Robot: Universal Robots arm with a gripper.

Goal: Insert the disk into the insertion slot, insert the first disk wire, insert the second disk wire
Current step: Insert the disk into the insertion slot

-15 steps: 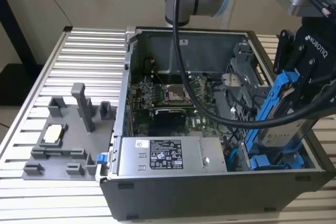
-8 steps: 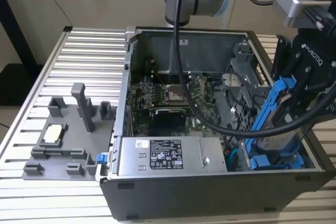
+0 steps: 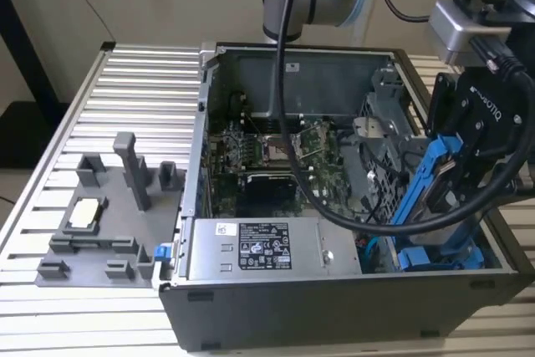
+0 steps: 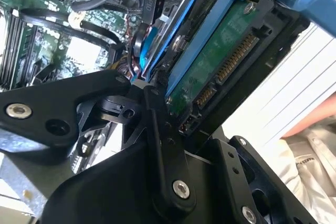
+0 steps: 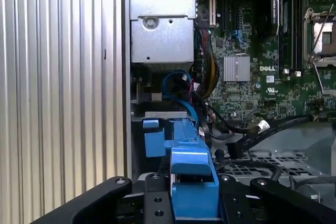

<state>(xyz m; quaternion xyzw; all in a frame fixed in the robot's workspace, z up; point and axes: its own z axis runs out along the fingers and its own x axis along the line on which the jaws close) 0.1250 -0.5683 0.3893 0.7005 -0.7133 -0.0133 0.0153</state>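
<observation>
My gripper (image 3: 465, 152) is shut on the disk (image 3: 428, 194), a drive in a bright blue carrier frame. It holds the disk tilted on edge over the open computer case, at the exterior view's right. In the second wrist view the disk (image 4: 226, 61) shows its green circuit board and connector pins between my black fingers (image 4: 163, 145). In the first wrist view the blue carrier (image 5: 191, 174) sits in my gripper (image 5: 193, 205), pointing at the insertion slot (image 5: 157, 124) below the power supply. A blue wire (image 5: 176, 85) and a black cable with a white plug (image 5: 262, 125) lie loose nearby.
The grey power-supply box (image 3: 259, 248) lines the case's near wall, with the motherboard (image 3: 276, 152) behind it. A grey fixture (image 3: 109, 215) with small parts stands on the slatted table (image 3: 142, 81) at the exterior view's left. A thick black cable (image 3: 288, 106) hangs over the case.
</observation>
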